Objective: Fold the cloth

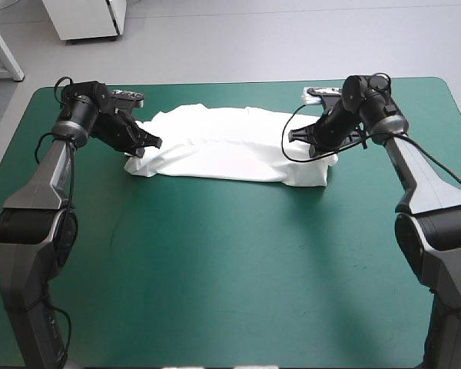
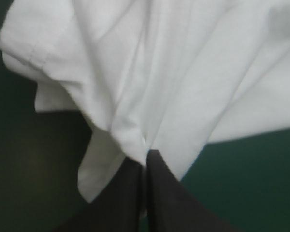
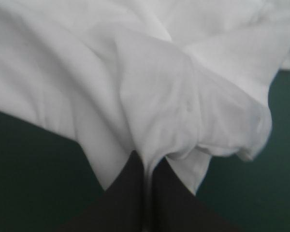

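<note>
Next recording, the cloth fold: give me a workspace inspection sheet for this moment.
Surface: teal-green cover, lying flat on the table.
Job's things: white T-shirt, wrinkled, stretched sideways across the far half of the table.
Clutter: nothing seen.
Grippers: left end effector shut on the T-shirt's left end; right end effector shut on its right end.
Cables: nothing seen beyond the robot's own.
Surroundings: nothing seen at or over the table.

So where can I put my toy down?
The whole near half of the teal-green cover, in front of the T-shirt, is bare. It is crowded at the far side, where the left gripper and right gripper hold it.
</note>
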You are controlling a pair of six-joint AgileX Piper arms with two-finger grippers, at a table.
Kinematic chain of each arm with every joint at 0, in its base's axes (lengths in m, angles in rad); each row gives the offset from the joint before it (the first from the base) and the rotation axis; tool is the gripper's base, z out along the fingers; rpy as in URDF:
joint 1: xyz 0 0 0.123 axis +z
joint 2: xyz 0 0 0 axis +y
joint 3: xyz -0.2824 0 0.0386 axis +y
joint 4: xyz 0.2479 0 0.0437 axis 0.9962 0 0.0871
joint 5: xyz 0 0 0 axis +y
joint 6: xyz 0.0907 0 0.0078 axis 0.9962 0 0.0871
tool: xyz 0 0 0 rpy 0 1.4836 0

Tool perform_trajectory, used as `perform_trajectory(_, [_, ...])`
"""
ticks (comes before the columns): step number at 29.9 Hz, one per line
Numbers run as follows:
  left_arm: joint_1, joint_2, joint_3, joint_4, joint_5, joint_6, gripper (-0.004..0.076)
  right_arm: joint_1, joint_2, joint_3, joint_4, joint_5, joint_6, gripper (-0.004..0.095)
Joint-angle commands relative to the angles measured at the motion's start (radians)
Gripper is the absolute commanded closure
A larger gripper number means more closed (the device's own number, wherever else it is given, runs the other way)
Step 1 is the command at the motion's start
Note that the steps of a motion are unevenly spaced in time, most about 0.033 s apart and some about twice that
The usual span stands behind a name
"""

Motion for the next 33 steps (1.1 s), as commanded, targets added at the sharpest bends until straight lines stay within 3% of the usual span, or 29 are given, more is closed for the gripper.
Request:
perform_trajectory(1, [-0.006,-0.185,0.102,0.002,-0.008,0.004,0.0733,-0.001,-0.165,0.118,-0.031,-0.018,-0.014,0.0926])
perform_trajectory(7, [-0.003,-0.372,0.353,0.073,0.024,0.002,0.0733,-0.001,-0.342,0.409,-0.153,-0.018,-0.006,0.0927])
perform_trajectory(18, [-0.003,-0.614,0.889,0.089,-0.042,-0.061,0.0733,-0.001,-0.547,0.864,-0.151,-0.058,-0.010,0.0927])
perform_trajectory(27, [-0.003,-0.665,1.070,0.089,-0.109,-0.083,0.0730,-0.001,-0.614,1.012,-0.145,-0.136,-0.055,0.0923])
perform_trajectory(30, [-0.003,-0.665,1.068,0.062,-0.109,-0.083,0.0668,-0.001,-0.618,1.014,-0.113,-0.180,-0.065,0.0848])
perform_trajectory(33, [-0.003,-0.665,1.068,0.031,-0.110,-0.078,0.0527,-0.001,-0.618,1.014,-0.082,-0.246,-0.071,0.0655])
